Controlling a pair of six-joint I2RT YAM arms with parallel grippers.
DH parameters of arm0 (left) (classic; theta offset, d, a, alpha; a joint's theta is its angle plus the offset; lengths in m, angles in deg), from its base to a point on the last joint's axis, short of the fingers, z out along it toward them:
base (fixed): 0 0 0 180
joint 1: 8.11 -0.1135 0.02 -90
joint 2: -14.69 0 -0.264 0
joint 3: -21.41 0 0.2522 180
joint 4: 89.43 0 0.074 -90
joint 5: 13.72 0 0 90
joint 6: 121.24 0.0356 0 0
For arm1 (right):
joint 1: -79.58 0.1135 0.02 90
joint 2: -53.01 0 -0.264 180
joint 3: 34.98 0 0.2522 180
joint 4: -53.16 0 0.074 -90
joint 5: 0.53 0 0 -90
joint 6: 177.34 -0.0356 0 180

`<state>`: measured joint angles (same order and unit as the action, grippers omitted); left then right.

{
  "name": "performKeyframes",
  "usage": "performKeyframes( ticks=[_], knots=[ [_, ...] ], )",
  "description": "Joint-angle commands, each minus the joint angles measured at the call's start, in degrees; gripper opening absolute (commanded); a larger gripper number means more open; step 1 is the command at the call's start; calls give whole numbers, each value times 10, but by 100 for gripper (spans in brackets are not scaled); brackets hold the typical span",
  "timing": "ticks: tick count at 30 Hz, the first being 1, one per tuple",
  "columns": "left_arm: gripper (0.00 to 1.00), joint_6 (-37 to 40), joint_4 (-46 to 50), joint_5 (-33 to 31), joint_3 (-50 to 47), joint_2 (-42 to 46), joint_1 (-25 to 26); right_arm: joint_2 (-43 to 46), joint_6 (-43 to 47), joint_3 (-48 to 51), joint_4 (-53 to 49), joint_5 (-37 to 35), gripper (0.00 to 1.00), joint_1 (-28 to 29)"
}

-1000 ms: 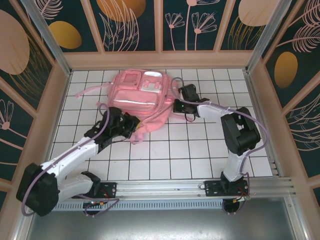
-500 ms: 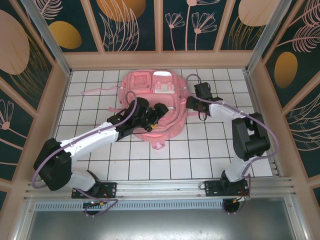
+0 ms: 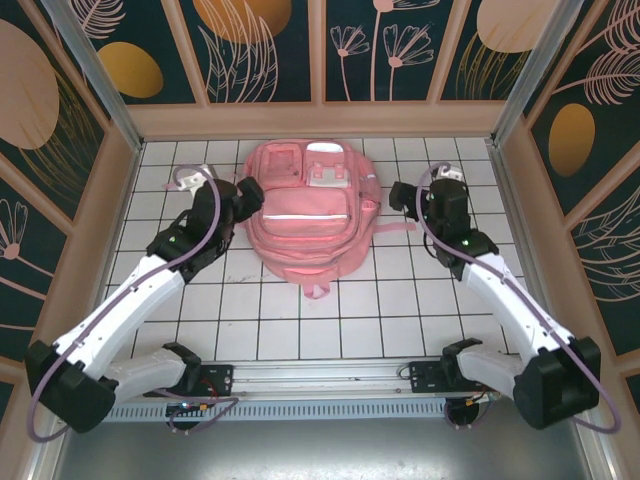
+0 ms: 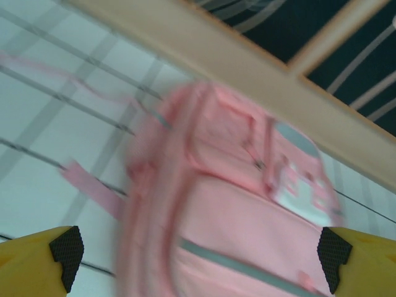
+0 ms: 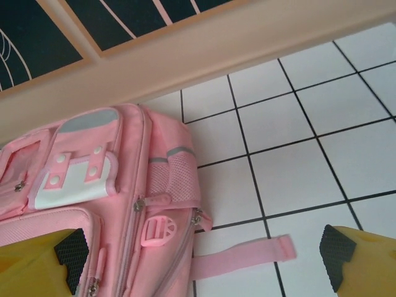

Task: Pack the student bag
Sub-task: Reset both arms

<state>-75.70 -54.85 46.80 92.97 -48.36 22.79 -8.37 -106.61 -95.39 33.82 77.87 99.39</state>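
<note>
student bag (image 4: 241, 210) blurred, on tiled floor | fingers (image 4: 67, 255) spread, empty

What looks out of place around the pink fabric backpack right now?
Nothing is spilled or visibly damaged. The large soft pink fabric backpack lies flat, front up, on the white tiled table. The only untidy thing is a loose pink strap trailing sideways across the tiles beside it.

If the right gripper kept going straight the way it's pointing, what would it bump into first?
Most likely the back wall: the open right gripper points past the student bag's right side, where a loose pink strap lies on the tiles. Depth is unclear.
</note>
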Motion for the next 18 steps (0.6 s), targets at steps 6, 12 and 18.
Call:
performKeyframes(
  ticks=[6, 12, 18],
  knots=[
    [98, 193, -235, -115, -216, 71, -127, 95, 121, 202, 212, -48, 99, -3],
    [99, 287, -435, -115, -328, -10, -181, 65, 158, 288, 350, -135, 99, -44],
    [99, 361, -637, -150, -352, -168, -215, -65, 173, 305, 505, -117, 99, -114]
  ],
)
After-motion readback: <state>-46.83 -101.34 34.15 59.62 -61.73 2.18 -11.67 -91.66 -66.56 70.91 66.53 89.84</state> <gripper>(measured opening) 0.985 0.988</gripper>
